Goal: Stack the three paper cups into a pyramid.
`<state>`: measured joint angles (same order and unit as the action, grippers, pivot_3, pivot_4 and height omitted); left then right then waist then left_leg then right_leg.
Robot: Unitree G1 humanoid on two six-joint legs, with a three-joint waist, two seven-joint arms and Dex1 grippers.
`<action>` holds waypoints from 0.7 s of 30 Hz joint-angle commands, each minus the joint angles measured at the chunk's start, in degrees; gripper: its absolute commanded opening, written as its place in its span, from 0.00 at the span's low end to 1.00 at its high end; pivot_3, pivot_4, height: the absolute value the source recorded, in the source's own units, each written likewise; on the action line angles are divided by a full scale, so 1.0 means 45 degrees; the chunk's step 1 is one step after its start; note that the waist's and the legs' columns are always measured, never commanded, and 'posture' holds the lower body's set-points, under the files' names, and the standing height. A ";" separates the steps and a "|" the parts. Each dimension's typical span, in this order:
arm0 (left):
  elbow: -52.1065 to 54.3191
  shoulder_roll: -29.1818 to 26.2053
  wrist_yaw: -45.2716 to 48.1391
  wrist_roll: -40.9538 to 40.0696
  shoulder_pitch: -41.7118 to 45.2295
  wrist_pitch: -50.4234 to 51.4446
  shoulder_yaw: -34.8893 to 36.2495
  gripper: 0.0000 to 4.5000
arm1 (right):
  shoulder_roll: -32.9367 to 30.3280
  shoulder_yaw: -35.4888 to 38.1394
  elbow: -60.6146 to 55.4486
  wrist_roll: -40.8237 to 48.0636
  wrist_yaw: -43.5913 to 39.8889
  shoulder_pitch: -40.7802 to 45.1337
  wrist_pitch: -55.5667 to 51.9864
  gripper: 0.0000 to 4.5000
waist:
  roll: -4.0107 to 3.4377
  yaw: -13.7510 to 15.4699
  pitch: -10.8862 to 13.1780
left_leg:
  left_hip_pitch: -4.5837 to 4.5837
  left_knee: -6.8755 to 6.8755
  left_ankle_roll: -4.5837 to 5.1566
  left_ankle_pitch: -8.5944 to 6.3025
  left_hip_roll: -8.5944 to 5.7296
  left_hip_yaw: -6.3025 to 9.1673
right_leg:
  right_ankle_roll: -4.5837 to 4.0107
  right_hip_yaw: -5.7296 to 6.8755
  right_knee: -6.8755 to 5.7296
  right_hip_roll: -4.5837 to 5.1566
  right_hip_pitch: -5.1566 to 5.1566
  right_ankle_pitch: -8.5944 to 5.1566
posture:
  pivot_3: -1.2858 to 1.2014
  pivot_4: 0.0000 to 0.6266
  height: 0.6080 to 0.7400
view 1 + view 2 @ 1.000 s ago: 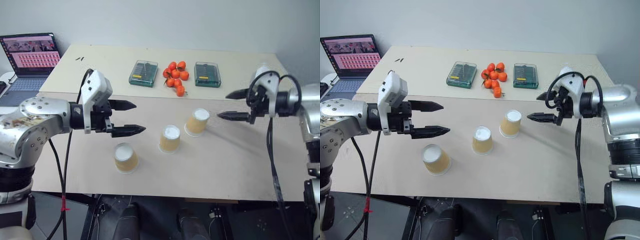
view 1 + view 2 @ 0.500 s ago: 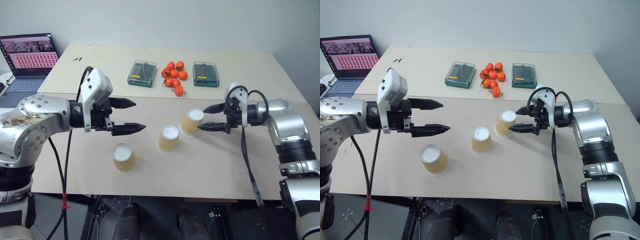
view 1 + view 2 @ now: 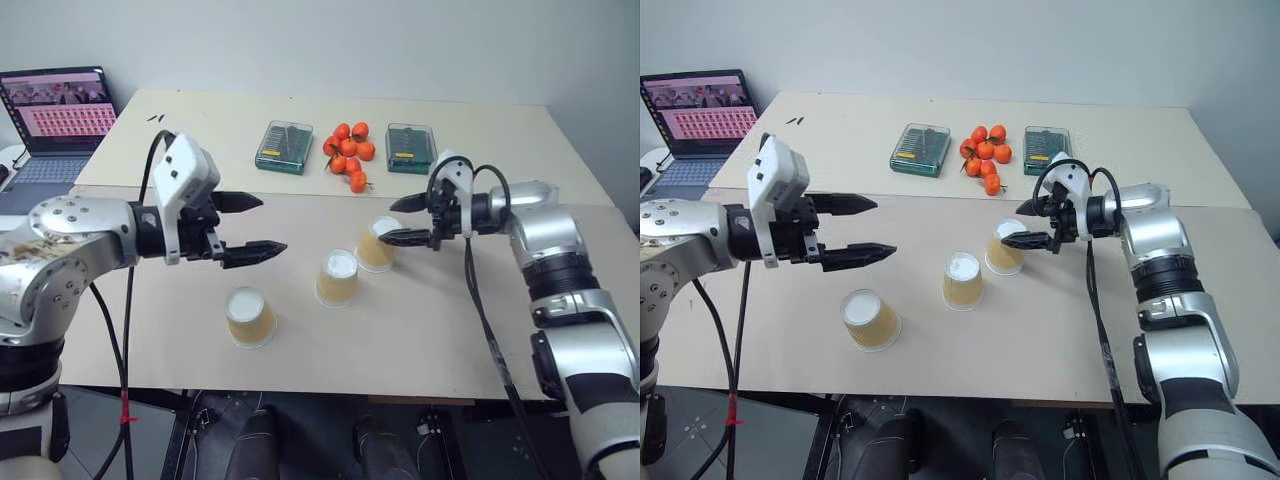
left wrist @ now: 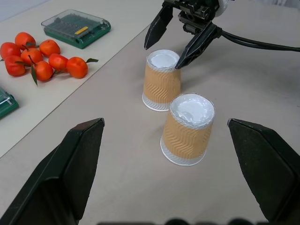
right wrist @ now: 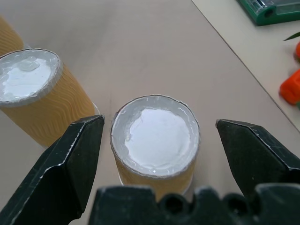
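Paper cups are standing upside down in a slanted row on the tan table [image 3: 480, 330].

The right gripper [image 3: 398, 221] is reaching with wide fingers around the far cup [image 3: 376, 244], one finger on each side, not pressing it. The middle cup [image 3: 337, 277] and near cup [image 3: 249, 315] are standing apart. The left gripper [image 3: 250, 224] is hovering wide open, holding nothing.

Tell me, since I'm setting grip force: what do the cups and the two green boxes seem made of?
The three cups look like matte paper: tan sides embossed with a wavy ripple, white upturned bases. The green boxes look like glossy hard plastic, with clear lids showing contents; probably rigid, though that's a guess.
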<state>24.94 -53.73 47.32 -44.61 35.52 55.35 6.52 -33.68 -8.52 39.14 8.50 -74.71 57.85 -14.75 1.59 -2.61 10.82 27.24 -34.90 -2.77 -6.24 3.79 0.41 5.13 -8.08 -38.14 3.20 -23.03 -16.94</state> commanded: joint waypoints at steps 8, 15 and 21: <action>0.0720 -0.0379 -0.0328 -0.0360 -0.0150 0.0255 0.0859 1.00 | 0.0433 0.0185 0.1151 -0.0477 0.0133 0.0619 0.0838 0.94 | -0.0001 0.0003 0.0000 | -0.0001 0.0000 -0.0006 0.0003 -0.0001 0.0001 | 0.0000 0.0000 -0.0001 0.0000 0.0003 0.0001 | 0.52 0.24 0.94; 0.0669 -0.0332 -0.0303 -0.0368 -0.0182 0.0255 0.0783 1.00 | -0.0072 0.0503 0.0843 -0.0617 0.0242 0.0692 0.0991 0.64 | -0.0001 -0.0006 0.0000 | 0.0000 0.0008 -0.0010 0.0006 -0.0001 0.0002 | -0.0001 0.0001 -0.0001 0.0000 -0.0002 0.0001 | 0.52 0.24 0.94; 0.0389 -0.0151 -0.0136 -0.0176 -0.0012 -0.0015 0.0434 1.00 | -0.1556 0.0502 -0.1518 -0.0267 -0.0884 -0.0510 0.0046 0.64 | -0.0004 0.0090 0.0002 | 0.0000 0.0009 -0.0011 0.0006 -0.0003 0.0003 | -0.0001 0.0003 0.0003 0.0001 0.0002 0.0001 | 0.52 0.24 0.94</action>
<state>26.42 -54.36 46.21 -45.37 34.50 56.39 8.05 -38.48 -7.85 37.28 5.80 -76.52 57.41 -12.73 1.58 -2.21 10.83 27.24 -34.86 -2.82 -6.21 3.78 0.43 5.13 -8.05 -38.12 3.21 -23.01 -16.94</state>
